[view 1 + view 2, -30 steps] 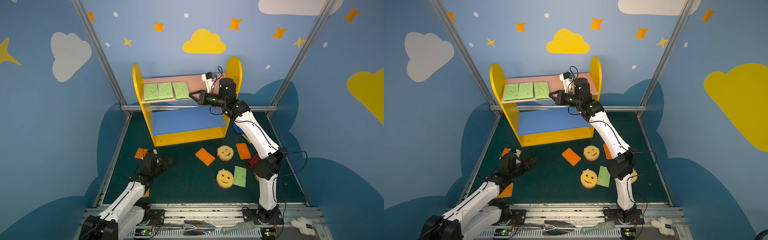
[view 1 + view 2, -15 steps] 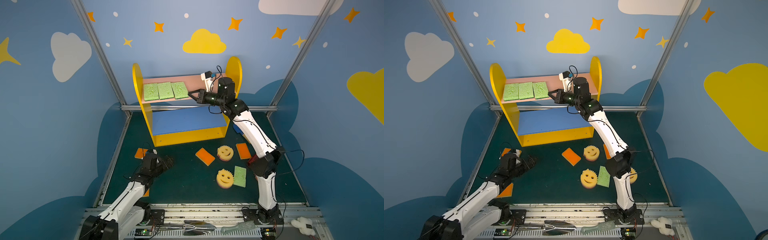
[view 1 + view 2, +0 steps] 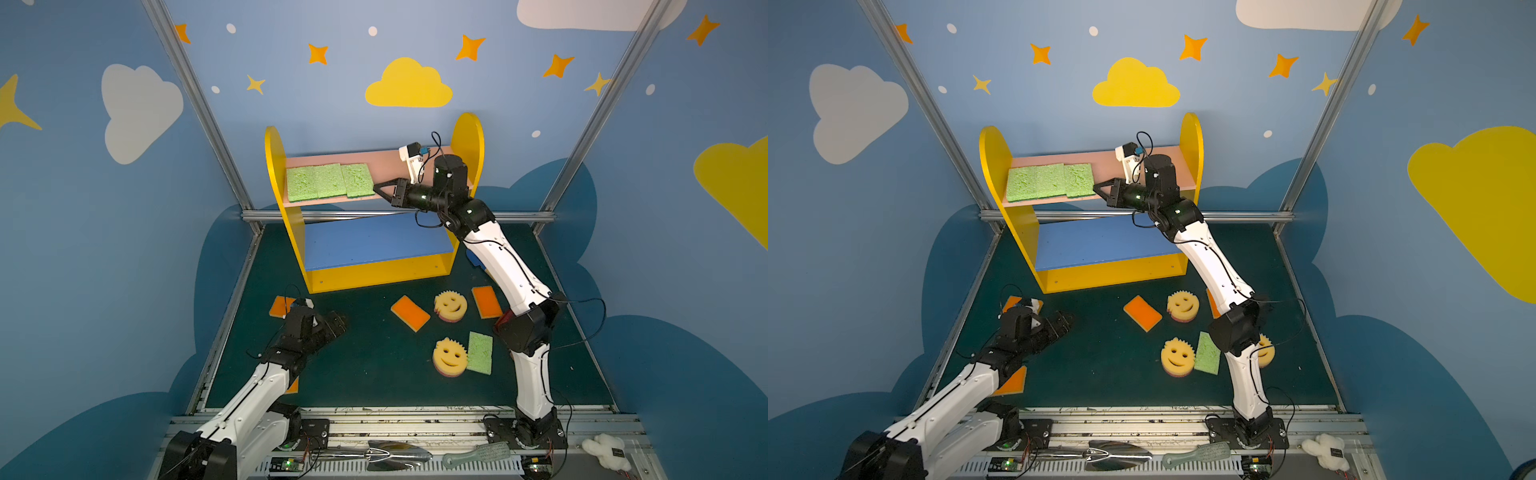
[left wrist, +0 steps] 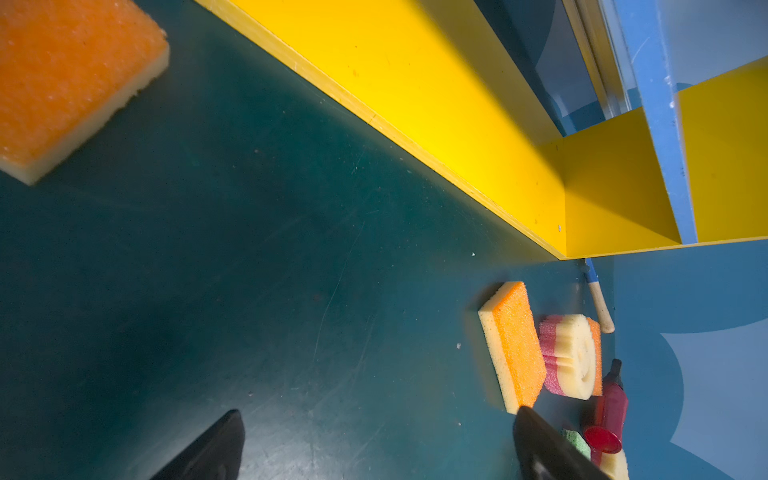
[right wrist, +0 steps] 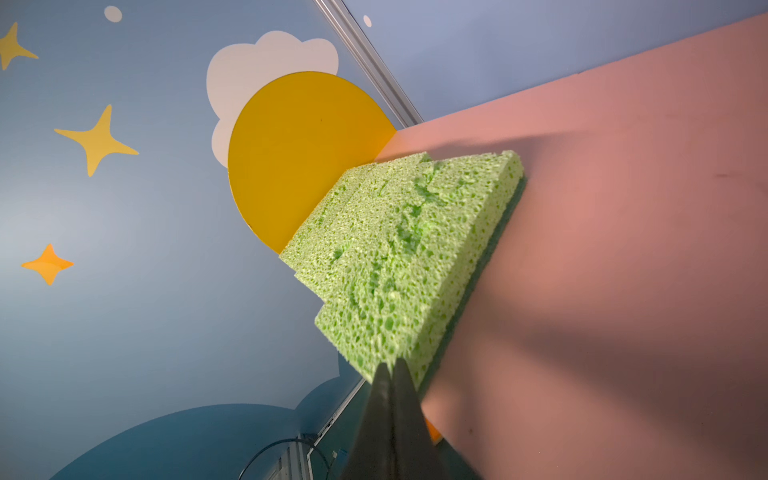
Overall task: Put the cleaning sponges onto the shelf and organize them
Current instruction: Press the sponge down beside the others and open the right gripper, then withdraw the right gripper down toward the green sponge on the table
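Dark green matting [image 3: 365,374] floors the blue booth. Pinched shut and empty, the right gripper [image 3: 376,189] meets the corner of three porous green sponges [image 3: 328,181]. The third, askew a second ago, now lies flush in a row on the shelf [image 3: 274,174], whose pink board [image 3: 386,164] is bare beyond it. Low over open matting, the left gripper [image 3: 338,323] gapes wide beside an orange sponge [image 3: 280,306].

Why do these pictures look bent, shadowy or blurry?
Both top views: the metal posts splay outward, a wide-lens effect. Right wrist view: a broad shadow crosses the pink board, and the shut jaws look soft. Left wrist view: bright glow on the shelf's yellow base; nearest orange sponge slightly blurred.
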